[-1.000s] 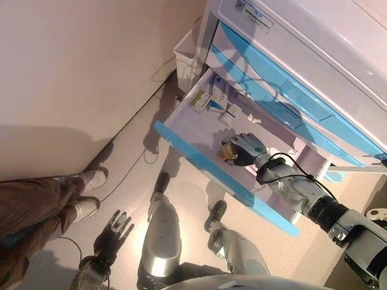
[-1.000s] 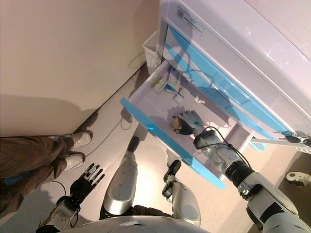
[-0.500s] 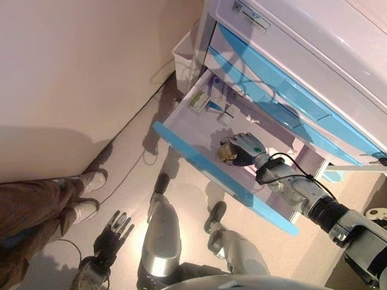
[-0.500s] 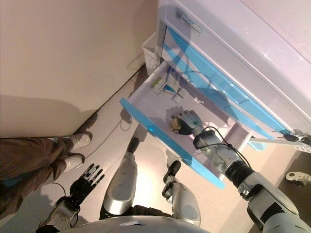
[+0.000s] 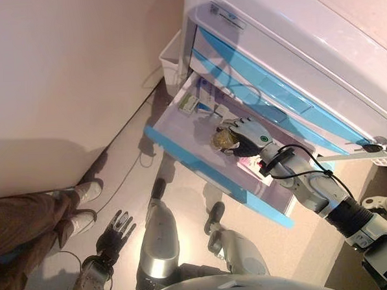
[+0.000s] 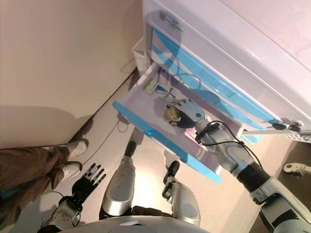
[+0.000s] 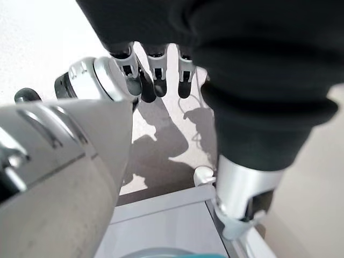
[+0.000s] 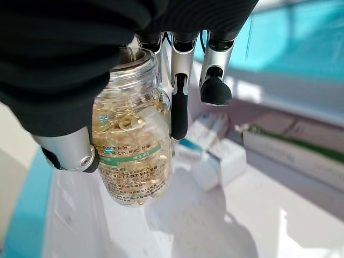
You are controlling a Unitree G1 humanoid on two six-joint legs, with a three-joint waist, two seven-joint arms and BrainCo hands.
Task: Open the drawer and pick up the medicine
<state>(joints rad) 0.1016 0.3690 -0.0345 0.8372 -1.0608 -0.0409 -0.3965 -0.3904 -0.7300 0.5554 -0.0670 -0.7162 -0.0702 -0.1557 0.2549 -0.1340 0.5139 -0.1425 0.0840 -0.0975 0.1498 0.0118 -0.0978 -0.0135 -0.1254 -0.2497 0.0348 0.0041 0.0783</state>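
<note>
Cabinet (image 5: 318, 41) of white drawers with blue fronts fills the far right of the scene, standing on a pale floor (image 5: 122, 155) beside a beige wall (image 5: 60, 74). One drawer (image 5: 201, 161) is pulled out toward the robot, its blue front edge on the near side and its white bottom in plain sight. At the drawer's far left end lie several small medicine boxes (image 5: 201, 104), white with green and blue markings, close together; the right wrist view shows more of them, two small white and blue boxes (image 8: 215, 150) side by side and a longer white box with a green stripe (image 8: 290, 148) beyond. A small white bin (image 5: 171, 58) stands on the floor against the cabinet's left side.

Over the middle of the open drawer the right hand (image 5: 248, 137) holds a medicine bottle (image 8: 131, 145), a clear jar full of yellow capsules with a green band on its label. Fingers (image 8: 180, 102) curl down one side of the jar and the thumb presses the other, so the jar hangs lifted clear of the drawer bottom, casting a shadow on it.

Left hand (image 5: 113, 230) hangs low on the near left above the floor, fingers spread and straight, holding nothing. A person's legs in brown trousers and pale shoes (image 5: 80, 206) stand on the floor at the left edge.
</note>
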